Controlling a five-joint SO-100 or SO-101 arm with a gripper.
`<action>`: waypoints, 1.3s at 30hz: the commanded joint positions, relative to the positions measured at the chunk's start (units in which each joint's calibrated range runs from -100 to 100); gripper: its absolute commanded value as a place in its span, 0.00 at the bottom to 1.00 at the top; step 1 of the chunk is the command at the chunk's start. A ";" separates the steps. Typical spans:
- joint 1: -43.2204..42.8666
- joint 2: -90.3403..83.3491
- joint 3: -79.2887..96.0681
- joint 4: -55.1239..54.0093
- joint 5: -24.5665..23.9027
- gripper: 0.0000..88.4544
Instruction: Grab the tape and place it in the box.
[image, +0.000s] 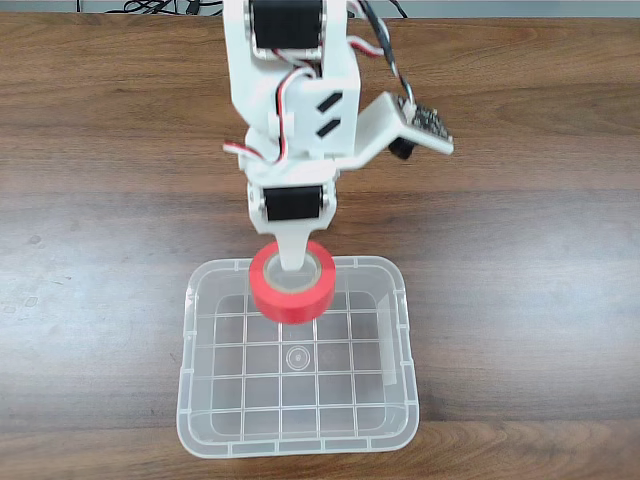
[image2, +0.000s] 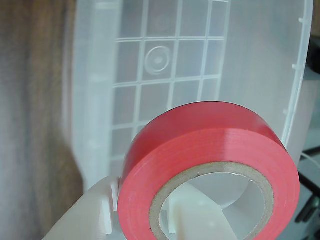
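Gripper (image: 292, 262) clamped on the tape (image: 292, 281), one finger through the core. In the fixed view the roll hangs over the box (image: 400, 330) just inside its far rim, open floor directly below. Release should drop it in.

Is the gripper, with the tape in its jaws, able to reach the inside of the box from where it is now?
Probably yes. The gripper holds the tape at the far rim of the box, whose top is open and whose grid floor is bare, so nothing seems to block the way down.
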 joint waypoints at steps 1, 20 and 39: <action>-0.33 13.48 -23.67 -1.00 0.10 0.02; -1.86 23.29 -32.08 -0.66 0.15 0.16; -1.72 21.04 -32.95 9.19 -0.22 0.15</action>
